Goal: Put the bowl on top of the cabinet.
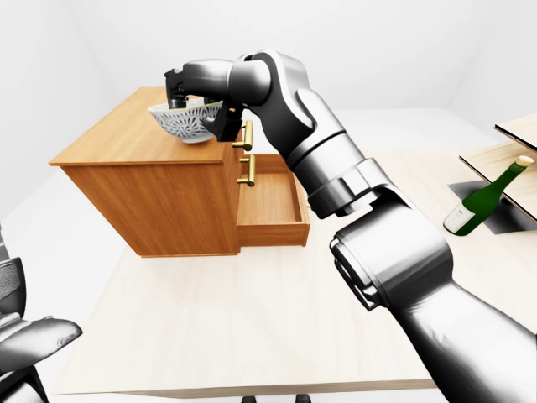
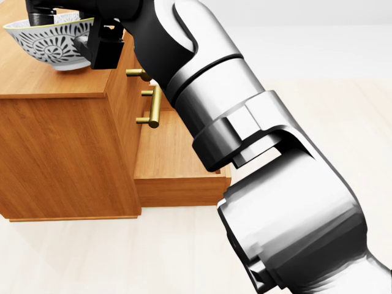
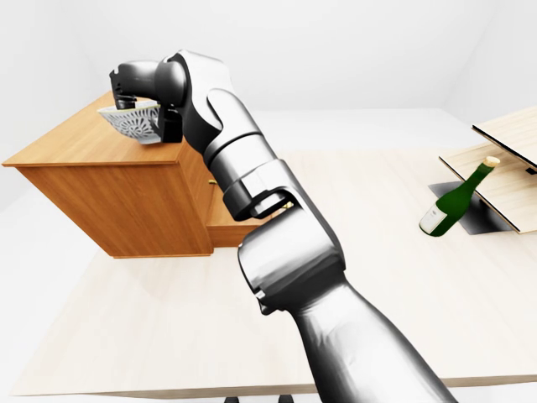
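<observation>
A white bowl with a dark blue pattern point(image 2: 49, 43) is at the top left of the head view, over the top of the wooden cabinet point(image 2: 55, 82) near its right edge. Its foot looks down at the wood; I cannot tell if it touches. My right hand point(image 2: 73, 29) is shut on the bowl, with one black finger point(image 2: 40, 12) over the rim and a black pad point(image 2: 107, 48) against its right side. The right arm crosses the view from the bottom right. My left hand point(image 1: 33, 336) shows only in part at the bottom left of the left-eye view.
The cabinet's bottom drawer point(image 1: 270, 201) stands pulled out to the right, and brass handles point(image 2: 153, 104) stick out above it. A green bottle point(image 1: 480, 198) leans by wooden boards point(image 1: 495, 155) on the pale table point(image 1: 252, 319) at the right.
</observation>
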`<state>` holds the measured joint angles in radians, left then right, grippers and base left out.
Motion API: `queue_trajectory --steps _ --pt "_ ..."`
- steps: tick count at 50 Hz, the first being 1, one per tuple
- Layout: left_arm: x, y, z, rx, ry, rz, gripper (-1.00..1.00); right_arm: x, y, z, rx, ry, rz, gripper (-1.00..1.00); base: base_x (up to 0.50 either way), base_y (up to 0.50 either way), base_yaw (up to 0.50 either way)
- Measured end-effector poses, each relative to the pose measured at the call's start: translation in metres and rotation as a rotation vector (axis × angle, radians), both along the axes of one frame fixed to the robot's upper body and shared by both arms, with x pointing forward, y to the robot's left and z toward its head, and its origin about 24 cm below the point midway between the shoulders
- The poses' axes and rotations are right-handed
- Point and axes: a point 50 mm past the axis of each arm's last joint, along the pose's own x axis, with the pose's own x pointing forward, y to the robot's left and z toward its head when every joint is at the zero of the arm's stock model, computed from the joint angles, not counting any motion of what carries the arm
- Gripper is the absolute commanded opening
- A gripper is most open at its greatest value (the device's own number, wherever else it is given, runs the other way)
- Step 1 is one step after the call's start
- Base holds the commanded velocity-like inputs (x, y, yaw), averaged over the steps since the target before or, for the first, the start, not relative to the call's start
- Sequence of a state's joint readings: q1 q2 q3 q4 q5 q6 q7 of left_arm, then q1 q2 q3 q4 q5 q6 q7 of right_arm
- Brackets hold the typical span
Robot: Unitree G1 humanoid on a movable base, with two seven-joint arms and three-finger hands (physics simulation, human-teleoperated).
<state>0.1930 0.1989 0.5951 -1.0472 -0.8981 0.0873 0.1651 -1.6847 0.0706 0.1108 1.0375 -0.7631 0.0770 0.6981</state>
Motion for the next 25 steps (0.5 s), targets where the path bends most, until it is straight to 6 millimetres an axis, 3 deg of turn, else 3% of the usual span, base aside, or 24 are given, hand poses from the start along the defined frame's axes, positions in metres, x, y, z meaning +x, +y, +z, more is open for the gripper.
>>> queue_trajectory --steps 7,9,25 --pt "-0.0004 0.0007 0.0006 -0.004 -0.003 0.0 1.0 0.0003 0.0005 -0.0018 -0.004 0.003 0.0 -0.98 0.0 0.0 0.0" --pt "-0.0004 0.0007 0.0006 -0.005 -0.003 0.0 1.0 0.0003 0.0003 -0.001 -0.008 -0.001 -0.002 1.0 0.0 0.0 0.0" --pt "0.0 0.0 -0.0001 -0.003 -0.001 -0.002 1.0 0.0002 -0.001 0.0045 -0.043 -0.042 -0.015 1.0 0.0 0.0 0.0"
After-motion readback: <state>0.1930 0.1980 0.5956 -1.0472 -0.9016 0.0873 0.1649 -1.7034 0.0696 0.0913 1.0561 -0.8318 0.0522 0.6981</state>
